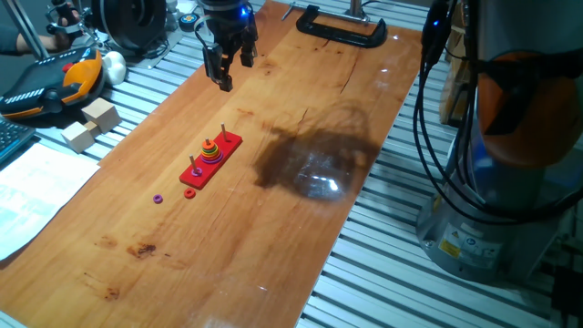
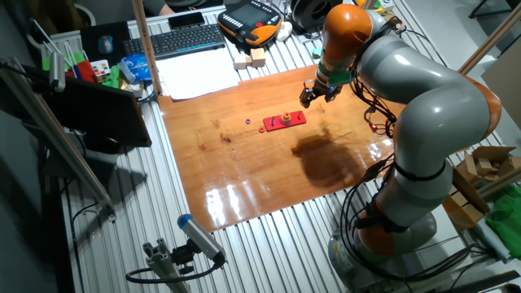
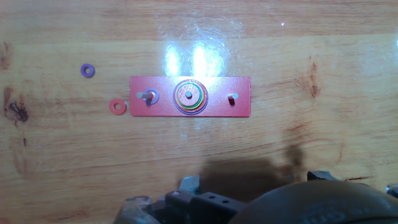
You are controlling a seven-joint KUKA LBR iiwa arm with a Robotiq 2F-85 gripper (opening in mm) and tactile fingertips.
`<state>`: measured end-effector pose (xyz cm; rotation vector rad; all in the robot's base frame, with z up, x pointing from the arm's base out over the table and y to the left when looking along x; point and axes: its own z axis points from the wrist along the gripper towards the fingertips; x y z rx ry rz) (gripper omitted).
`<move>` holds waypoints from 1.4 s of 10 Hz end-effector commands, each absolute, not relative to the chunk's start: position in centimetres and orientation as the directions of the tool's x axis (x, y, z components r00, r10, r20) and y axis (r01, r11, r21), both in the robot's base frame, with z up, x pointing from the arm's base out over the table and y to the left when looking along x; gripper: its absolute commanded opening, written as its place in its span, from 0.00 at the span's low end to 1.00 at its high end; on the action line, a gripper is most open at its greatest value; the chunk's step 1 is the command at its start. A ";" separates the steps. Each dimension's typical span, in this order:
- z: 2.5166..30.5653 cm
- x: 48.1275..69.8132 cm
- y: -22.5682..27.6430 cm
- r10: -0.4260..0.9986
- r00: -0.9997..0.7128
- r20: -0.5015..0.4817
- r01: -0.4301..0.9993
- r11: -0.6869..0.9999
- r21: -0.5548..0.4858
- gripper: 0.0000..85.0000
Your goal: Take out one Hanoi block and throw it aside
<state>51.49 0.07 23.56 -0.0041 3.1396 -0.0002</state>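
Note:
The Hanoi block (image 3: 117, 106), a tiny orange-red ring, lies flat on the wood just left of the long red pegged base (image 3: 242, 106). It also shows as a speck (image 1: 189, 193) off the base's near end (image 1: 196, 178). A stack of coloured rings (image 3: 189, 96) sits on the middle peg, seen too in one fixed view (image 1: 211, 152). A purple ring (image 3: 87, 70) lies apart on the table. My gripper (image 1: 228, 66) hangs high above the board, beyond the base's far end, open and holding nothing. Its fingertips (image 3: 186, 183) edge the bottom of the hand view.
A black clamp (image 1: 342, 27) grips the board's far edge. Wooden blocks (image 1: 91, 123), an orange teach pendant (image 1: 46, 87) and a paper sheet (image 1: 27, 200) lie left of the board. The arm's base (image 1: 510, 182) stands on the right. A keyboard (image 2: 175, 39) sits beyond the paper.

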 end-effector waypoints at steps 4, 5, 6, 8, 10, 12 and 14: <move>23.6 51.5 0.1 -0.173 -0.957 0.233 -0.198 0.976 -0.088 0.01; 23.6 51.5 0.1 -0.173 -0.957 0.233 -0.198 0.976 -0.088 0.01; 23.6 51.5 0.1 -0.173 -0.957 0.233 -0.198 0.976 -0.088 0.01; 23.6 51.4 0.1 -0.175 -0.957 0.229 -0.200 0.976 -0.089 0.01; 23.6 51.4 0.1 -0.185 -0.957 0.225 -0.209 0.974 -0.087 0.01; 23.6 51.4 0.1 -0.194 -0.955 0.224 -0.218 0.972 -0.084 0.01; 23.6 51.4 0.1 -0.195 -0.955 0.223 -0.218 0.972 -0.085 0.01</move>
